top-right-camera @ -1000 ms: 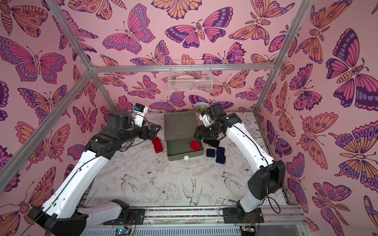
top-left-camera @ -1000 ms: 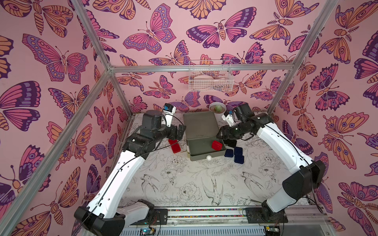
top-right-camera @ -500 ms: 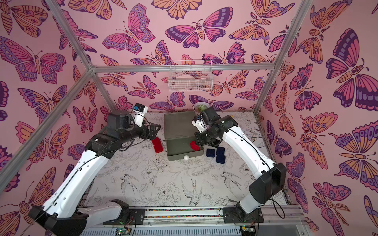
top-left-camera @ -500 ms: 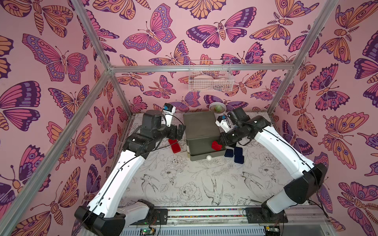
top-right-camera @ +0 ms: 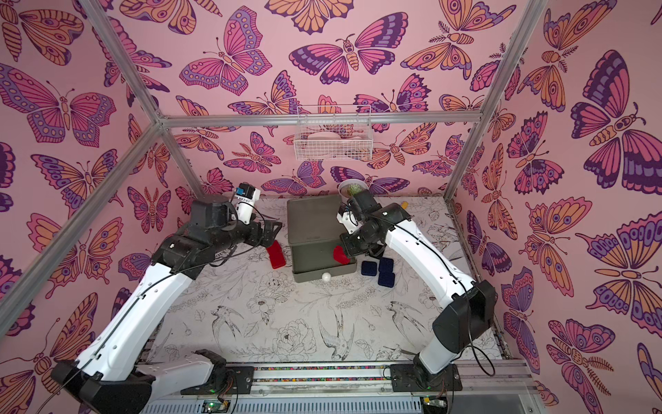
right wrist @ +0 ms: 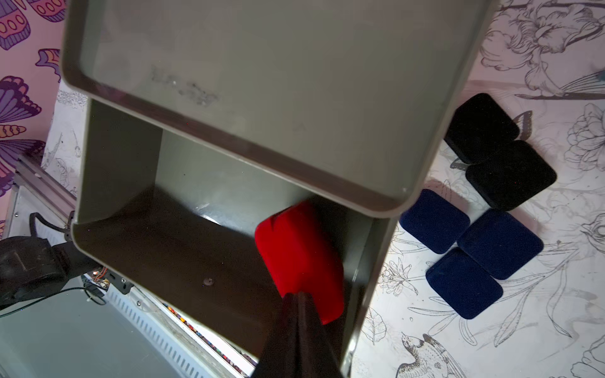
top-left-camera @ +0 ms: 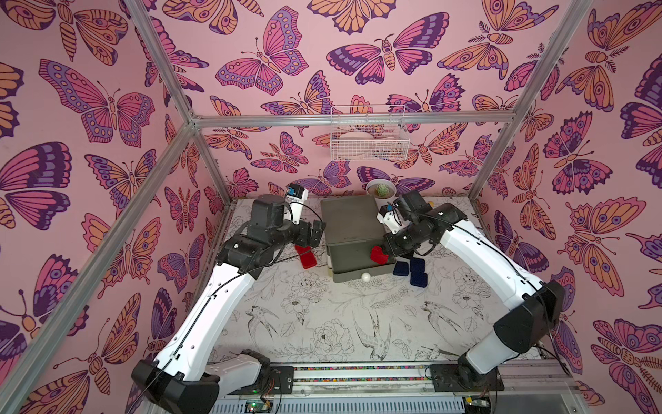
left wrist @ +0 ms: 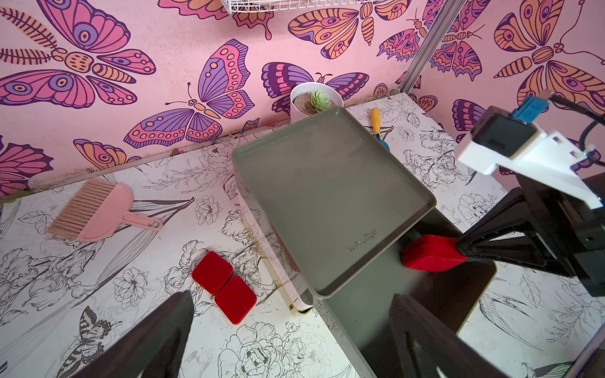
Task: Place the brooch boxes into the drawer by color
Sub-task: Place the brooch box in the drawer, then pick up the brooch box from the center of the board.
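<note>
The grey-green top drawer of the drawer chest is standing open, with its white ball knob facing the front of the bench. A red brooch box is sitting tilted inside this drawer, close to the wall on the robot's right and just in front of the chest's top edge.

The right tool is hanging inside the drawer with its fingers pressed together and no gap showing. Their tips are touching the near edge of that red box; whether they are pinching it, I cannot tell.

The left tool is hovering with its jaws spread wide and gripping nothing. It is just beside the chest's left side, above two red brooch boxes that are lying flat on the bench and touching each other.

To the right of the chest, three navy brooch boxes are lying clustered on the bench. Two black brooch boxes are lying just behind them, touching one another.

A pink hand brush is lying well to the left. A potted succulent and a yellow-handled toy garden fork are sitting behind the chest.
</note>
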